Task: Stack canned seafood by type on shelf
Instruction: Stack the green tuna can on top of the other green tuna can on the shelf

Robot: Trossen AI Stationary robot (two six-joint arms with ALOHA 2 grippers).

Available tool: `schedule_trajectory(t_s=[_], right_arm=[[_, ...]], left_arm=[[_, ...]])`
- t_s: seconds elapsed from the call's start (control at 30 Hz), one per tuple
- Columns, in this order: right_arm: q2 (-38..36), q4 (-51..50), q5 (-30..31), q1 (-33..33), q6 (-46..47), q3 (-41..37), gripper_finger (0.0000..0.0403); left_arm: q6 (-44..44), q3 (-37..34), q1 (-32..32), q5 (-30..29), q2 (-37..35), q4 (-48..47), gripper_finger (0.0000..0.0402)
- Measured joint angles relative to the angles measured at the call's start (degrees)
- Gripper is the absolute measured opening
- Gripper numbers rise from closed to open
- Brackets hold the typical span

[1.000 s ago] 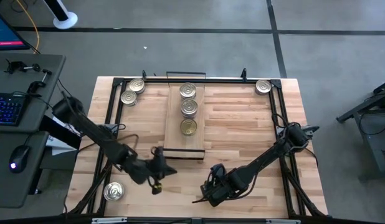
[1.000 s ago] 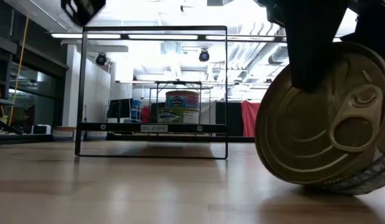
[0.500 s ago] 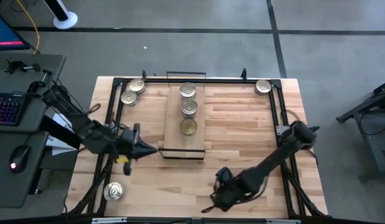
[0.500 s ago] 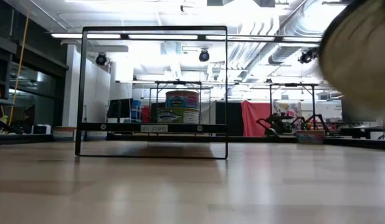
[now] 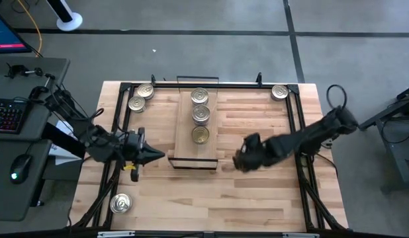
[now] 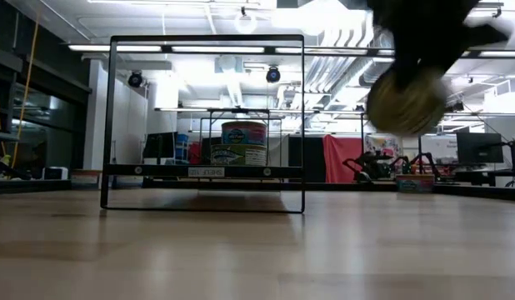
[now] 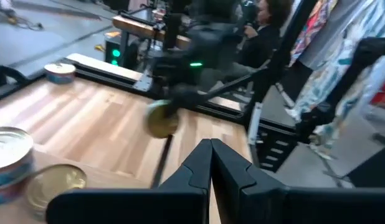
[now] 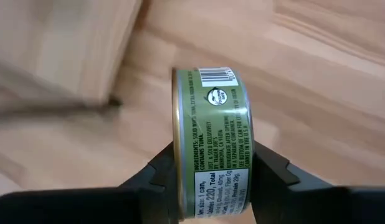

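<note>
Left to right: a loose tin (image 5: 120,203) sits by the table's front-left corner, two more tins (image 5: 141,96) at the back-left corner. The left gripper (image 5: 151,155) hovers high just off the shelf's front-left end, fingers pinched together, holding nothing. The shelf (image 5: 184,125) runs front-to-back mid-table with three tins (image 5: 200,115) in a row on it, the front one gold-lidded, the back two silver. The right gripper (image 8: 211,171) is in the air just right of the shelf's front end, fingers clamped on the flat faces of a green-label tin (image 8: 210,149) carried on edge. One last tin (image 5: 279,91) sits at the back-right corner. Risks: the carried tin is on edge, so it needs rotating flat before release or it likely rolls off the shelf. The grip is on smooth lids, so it could slip mid-swing. Left gripper is parked close to the shelf's front end, so a collision is possible if the right arm comes in high.
</note>
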Motion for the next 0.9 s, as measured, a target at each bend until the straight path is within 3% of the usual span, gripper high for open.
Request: schedule_trajectory(t_s=[0.1, 0.23, 0.33, 0.43, 0.63, 0.9], right_arm=[[-5.71, 15.45, 0.84, -6.3, -1.08, -11.32, 0.0114], [-11.53, 43.27, 5.12, -12.49, -5.11, -22.24, 0.0114], [-12.2, 62.47, 5.76, -16.02, -8.21, -27.94, 0.0114], [-9.81, 76.34, 2.46, -19.23, -8.62, -31.25, 0.0114], [-1.38, 86.6, -5.88, -22.33, -9.1, -30.47, 0.0114], [6.97, 88.25, -6.19, -23.48, -7.28, -26.82, 0.0114]], left_arm=[[-1.1, 0.0, -1.51, 0.78, -0.01, 0.02, 0.0], [-1.32, 0.0, -3.49, 0.74, -0.01, -0.32, 0.0], [-1.32, 0.0, -3.77, -1.39, 0.01, -0.63, 0.0], [-1.32, 0.0, -3.22, -4.74, 0.01, -0.68, 0.0], [-1.25, 0.0, -0.33, -12.79, 0.01, -0.31, 0.0], [-6.72, 0.0, 4.57, -17.01, 0.02, 0.32, 0.0]])
